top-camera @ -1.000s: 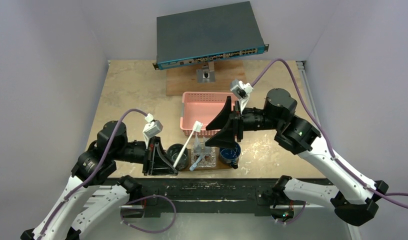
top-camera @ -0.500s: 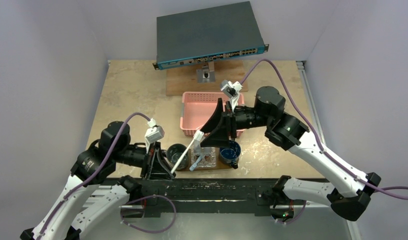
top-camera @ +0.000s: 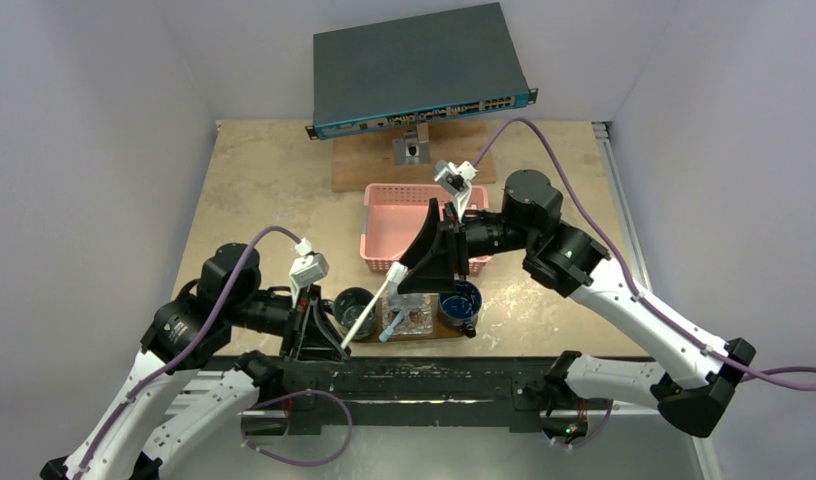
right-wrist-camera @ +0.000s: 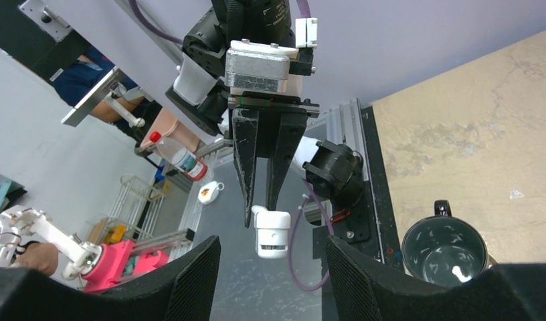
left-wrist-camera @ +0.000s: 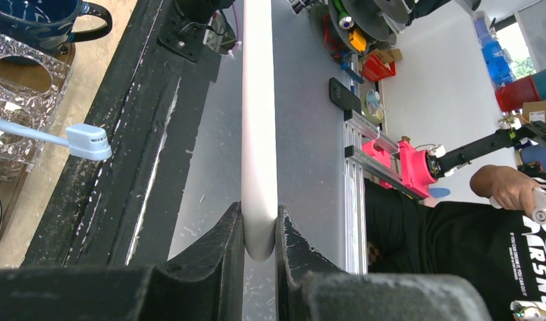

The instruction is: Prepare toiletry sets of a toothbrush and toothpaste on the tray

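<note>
My left gripper (left-wrist-camera: 259,231) is shut on the butt end of a white toothbrush (top-camera: 369,305). Its handle (left-wrist-camera: 259,100) slants up and away from the jaws. The brush head (right-wrist-camera: 272,232) hangs in the gap ahead of my right gripper (right-wrist-camera: 270,274), which is open and touches nothing. In the top view, the right gripper (top-camera: 416,262) hovers over the front of the pink basket, behind the dark-brown tray (top-camera: 436,335) at the table's near edge. A second toothbrush (left-wrist-camera: 86,140) with a pale blue handle lies in a clear glass holder (top-camera: 409,318) on the tray. Toothpaste is hidden.
On the tray, a dark mug (top-camera: 355,299) stands left of the holder and a blue mug (top-camera: 460,301) stands right. Behind them is the pink basket (top-camera: 389,225). A grey network switch (top-camera: 419,68) sits raised at the back. The black base rail (top-camera: 414,375) runs along the near edge.
My right gripper has swung left and nearer, up to the toothbrush head, with its jaws a little narrower. The left gripper has dropped slightly and the brush head has come lower with it.
</note>
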You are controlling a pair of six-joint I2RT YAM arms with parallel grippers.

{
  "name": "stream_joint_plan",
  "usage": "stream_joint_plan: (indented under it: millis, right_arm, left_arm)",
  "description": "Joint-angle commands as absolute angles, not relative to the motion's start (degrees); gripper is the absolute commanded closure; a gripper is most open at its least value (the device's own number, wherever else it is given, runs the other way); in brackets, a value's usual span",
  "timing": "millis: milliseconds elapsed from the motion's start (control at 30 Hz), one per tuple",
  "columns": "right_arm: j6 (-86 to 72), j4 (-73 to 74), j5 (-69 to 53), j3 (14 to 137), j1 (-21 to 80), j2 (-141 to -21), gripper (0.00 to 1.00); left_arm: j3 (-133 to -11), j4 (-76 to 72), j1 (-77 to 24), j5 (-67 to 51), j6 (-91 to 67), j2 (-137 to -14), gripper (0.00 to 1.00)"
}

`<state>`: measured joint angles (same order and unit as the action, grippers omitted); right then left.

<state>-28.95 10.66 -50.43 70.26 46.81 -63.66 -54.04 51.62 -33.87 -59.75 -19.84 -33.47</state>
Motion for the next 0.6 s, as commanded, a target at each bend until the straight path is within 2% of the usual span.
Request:
stream_joint_plan:
  millis: [0,267,567]
  right_arm:
    - [-30.18,7.09,-52.04,72.66,46.58,-64.19,0.39]
    - [-30.5,6.75,-52.34,73.86,46.67,-65.64,0.42]
    - [-30.06,7.58,-53.06,73.83,46.76,-65.83,0.55]
  left_arm:
    - [-55.1,50.86,-34.4,-60.64,-18.06,-33.64,1.0]
    - [-55.36,51.59,-35.13,-59.48,-17.52,-34.0,1.0]
    - [-56.2,52.45,-35.22,-58.16,-16.81,-34.1,1.0]
